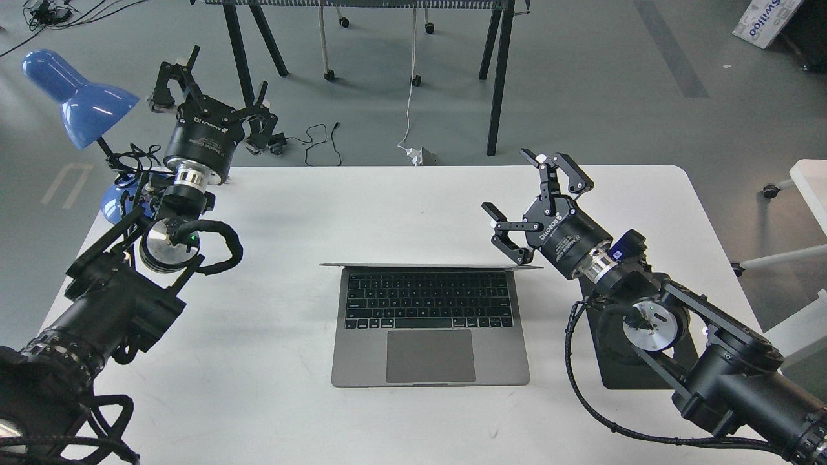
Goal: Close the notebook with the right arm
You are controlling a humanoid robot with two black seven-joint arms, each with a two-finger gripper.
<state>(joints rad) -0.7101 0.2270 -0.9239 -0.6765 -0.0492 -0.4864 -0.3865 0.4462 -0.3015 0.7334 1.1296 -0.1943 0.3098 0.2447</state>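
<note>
The notebook [429,336] lies open in the middle of the white table [258,400], keyboard and trackpad facing me. Its lid [426,265] is tipped far forward and shows only as a thin edge above the keyboard; the screen is hidden. My right gripper [524,197] is open just behind the lid's right end, and its lower finger [507,242] touches the lid's top right corner. The blue part [623,245] sits by the right wrist. My left gripper [213,84] is open and empty, raised at the table's far left corner.
A black mouse pad [620,378] lies under my right arm, right of the notebook. A blue desk lamp [77,97] stands at the far left corner beside my left arm. Black table legs [497,77] and cables stand on the floor beyond the far edge.
</note>
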